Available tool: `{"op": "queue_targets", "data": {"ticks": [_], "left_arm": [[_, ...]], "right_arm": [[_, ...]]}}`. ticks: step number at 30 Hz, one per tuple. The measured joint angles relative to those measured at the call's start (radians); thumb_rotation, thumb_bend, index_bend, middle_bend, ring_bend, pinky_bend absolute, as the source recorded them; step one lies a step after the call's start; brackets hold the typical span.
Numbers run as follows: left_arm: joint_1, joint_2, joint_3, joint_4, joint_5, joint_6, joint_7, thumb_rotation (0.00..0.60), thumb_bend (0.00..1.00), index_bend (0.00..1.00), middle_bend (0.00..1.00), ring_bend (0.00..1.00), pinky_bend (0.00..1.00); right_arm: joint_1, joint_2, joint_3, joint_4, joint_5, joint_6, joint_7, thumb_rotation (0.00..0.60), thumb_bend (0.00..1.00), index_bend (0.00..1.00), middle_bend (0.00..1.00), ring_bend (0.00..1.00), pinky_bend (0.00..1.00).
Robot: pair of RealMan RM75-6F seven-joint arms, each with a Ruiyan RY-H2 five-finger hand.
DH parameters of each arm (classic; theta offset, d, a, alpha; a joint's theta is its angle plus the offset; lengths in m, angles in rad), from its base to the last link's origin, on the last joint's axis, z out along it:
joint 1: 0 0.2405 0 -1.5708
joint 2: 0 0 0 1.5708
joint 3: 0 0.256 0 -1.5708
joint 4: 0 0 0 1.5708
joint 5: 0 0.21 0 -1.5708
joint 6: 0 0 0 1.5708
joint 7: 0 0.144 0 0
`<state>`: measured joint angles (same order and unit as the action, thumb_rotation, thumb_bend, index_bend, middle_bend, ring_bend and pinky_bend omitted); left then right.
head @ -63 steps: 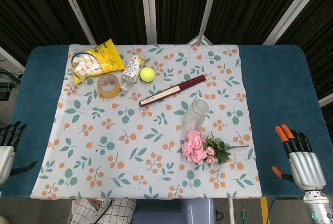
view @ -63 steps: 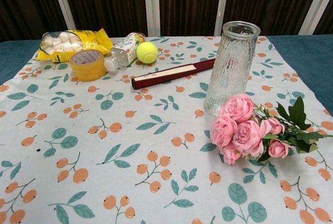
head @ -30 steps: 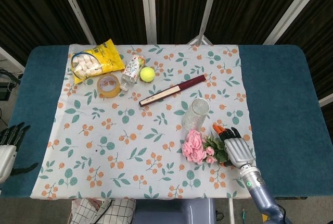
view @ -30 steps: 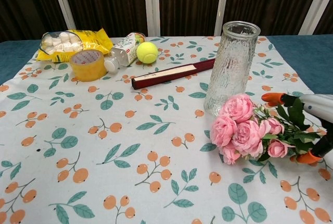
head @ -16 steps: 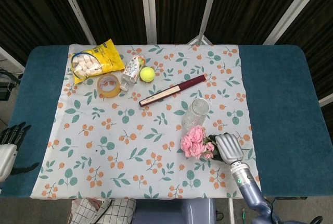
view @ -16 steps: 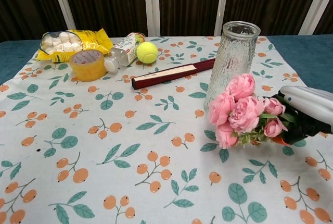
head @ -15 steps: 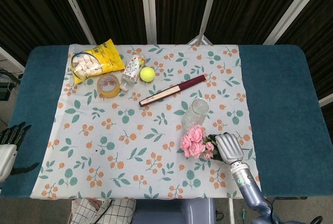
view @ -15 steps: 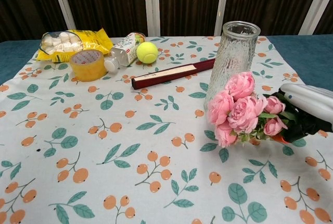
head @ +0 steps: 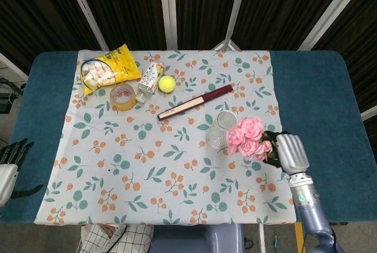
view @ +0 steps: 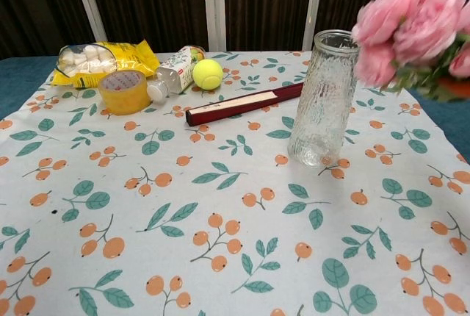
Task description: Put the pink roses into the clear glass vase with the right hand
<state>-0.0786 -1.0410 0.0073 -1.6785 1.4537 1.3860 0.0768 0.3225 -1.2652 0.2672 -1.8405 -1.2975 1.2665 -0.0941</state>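
My right hand (head: 290, 152) clasps the pink roses (head: 247, 136) by the stems, blooms pointing left, toward the clear glass vase (head: 220, 129). Bunch is off the cloth and up in the air; in the chest view the flowers (view: 415, 22) sit level with the vase's open mouth and just to its right, a little blurred. Held sideways like this, the stems point away from the opening, so I judge the bunch must be tipped upright before it can go in. Vase stands upright on the floral tablecloth (head: 177, 165), right of centre. Just behind it lies a closed dark red fan (head: 195, 102). Far left corner: tennis ball (head: 166, 83), small bottle (head: 151, 79) on its side, roll of yellow tape (head: 123, 96), yellow snack bag (head: 109, 68). My left hand (head: 8, 165) idles off the near-left edge, fingers apart, holding nothing.
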Motion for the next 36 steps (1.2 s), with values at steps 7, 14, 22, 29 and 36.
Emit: {"op": "queue_targets", "data": {"ticks": [7, 14, 22, 29, 36], "left_arm": [[0.001, -0.013, -0.002, 0.0, -0.004, 0.008, 0.033, 0.6, 0.0, 0.0, 0.0, 0.0, 0.0], [-0.006, -0.02, -0.003, -0.007, -0.015, -0.005, 0.062, 0.6, 0.0, 0.0, 0.0, 0.0, 0.0], [-0.014, -0.017, -0.004, -0.016, -0.03, -0.026, 0.076, 0.6, 0.0, 0.0, 0.0, 0.0, 0.0], [-0.019, -0.012, -0.005, -0.013, -0.042, -0.038, 0.075, 0.6, 0.0, 0.0, 0.0, 0.0, 0.0], [-0.023, 0.002, 0.0, -0.017, -0.049, -0.059, 0.056, 0.6, 0.0, 0.0, 0.0, 0.0, 0.0]], "right_arm": [[-0.013, 0.079, 0.192, -0.072, 0.165, 0.052, 0.194, 0.6, 0.49, 0.65, 0.6, 0.6, 0.47], [0.002, 0.101, 0.401, -0.167, 0.388, 0.062, 0.437, 0.6, 0.49, 0.65, 0.6, 0.6, 0.47], [0.086, 0.008, 0.472, -0.197, 0.468, 0.067, 0.532, 0.6, 0.49, 0.65, 0.6, 0.6, 0.47], [0.195, -0.147, 0.473, -0.14, 0.506, 0.096, 0.546, 0.6, 0.5, 0.65, 0.6, 0.6, 0.47], [0.292, -0.269, 0.451, -0.068, 0.512, 0.107, 0.525, 0.6, 0.49, 0.65, 0.6, 0.6, 0.47]]}}
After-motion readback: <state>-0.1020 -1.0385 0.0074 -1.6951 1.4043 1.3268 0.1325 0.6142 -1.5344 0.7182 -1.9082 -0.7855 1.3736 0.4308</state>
